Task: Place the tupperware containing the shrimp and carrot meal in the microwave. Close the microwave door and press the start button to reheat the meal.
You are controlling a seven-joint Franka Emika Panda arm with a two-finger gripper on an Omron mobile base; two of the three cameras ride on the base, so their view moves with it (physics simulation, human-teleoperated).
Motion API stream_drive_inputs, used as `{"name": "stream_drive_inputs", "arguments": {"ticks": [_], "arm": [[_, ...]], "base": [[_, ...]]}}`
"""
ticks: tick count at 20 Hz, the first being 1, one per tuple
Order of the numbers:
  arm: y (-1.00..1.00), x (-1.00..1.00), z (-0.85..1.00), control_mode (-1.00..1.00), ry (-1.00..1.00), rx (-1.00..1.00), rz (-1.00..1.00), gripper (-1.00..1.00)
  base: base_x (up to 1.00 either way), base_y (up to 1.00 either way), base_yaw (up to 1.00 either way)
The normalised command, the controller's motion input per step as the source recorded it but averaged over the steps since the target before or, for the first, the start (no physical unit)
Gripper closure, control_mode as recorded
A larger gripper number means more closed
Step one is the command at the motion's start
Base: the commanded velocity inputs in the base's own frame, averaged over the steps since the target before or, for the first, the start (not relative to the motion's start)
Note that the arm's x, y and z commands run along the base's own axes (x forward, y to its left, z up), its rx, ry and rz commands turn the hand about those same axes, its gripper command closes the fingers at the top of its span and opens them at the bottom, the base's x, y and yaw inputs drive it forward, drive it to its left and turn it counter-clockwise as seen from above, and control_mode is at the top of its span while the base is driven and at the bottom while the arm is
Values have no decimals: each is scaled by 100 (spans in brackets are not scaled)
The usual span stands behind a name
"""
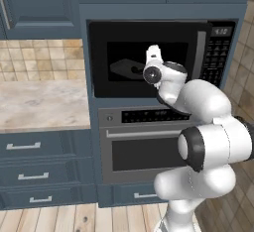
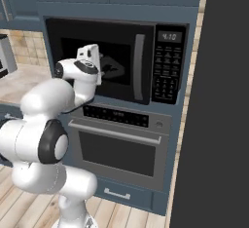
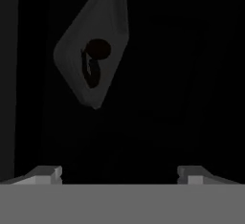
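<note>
Microwave (image 2: 116, 61) display (image 2: 168, 37) reading 4:10, door (image 2: 97, 59) slightly ajar, jaws spread, empty

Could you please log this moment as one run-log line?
gripper: open, empty | tupperware: inside microwave, behind glass | microwave door: slightly ajar | start: not pressed

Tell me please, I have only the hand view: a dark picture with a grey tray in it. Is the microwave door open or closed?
Observer: The microwave door is slightly ajar. The tupperware sits inside, seen through the window.
Operator: Where is the keypad from the hand?
Observer: The keypad panel is to the right of the door, past the vertical handle. The gripper, jaws wide apart, is in front of the window, left of that handle.
Operator: What is below the microwave?
Observer: An oven with a horizontal bar handle.
</note>
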Motion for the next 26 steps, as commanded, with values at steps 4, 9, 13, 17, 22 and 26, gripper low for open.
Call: {"name": "stream_drive_inputs", "arguments": {"ticks": [4, 9, 13, 17, 22, 26], "arm": [[-13, 79, 12, -100, 8, 5, 16, -100], [-36, 68, 0, -100, 4, 8, 14, -100], [-34, 42, 0, -100, 5, 6, 9, -100], [-8, -31, 3, -100, 19, 2, 1, -100], [0, -56, 39, -100, 24, 8, 0, -100], [-12, -92, 46, -100, 26, 16, 0, -100]], "base": [[0, 0, 0], [0, 0, 0], [0, 0, 0], [0, 0, 0], [0, 0, 0], [0, 0, 0]]}}
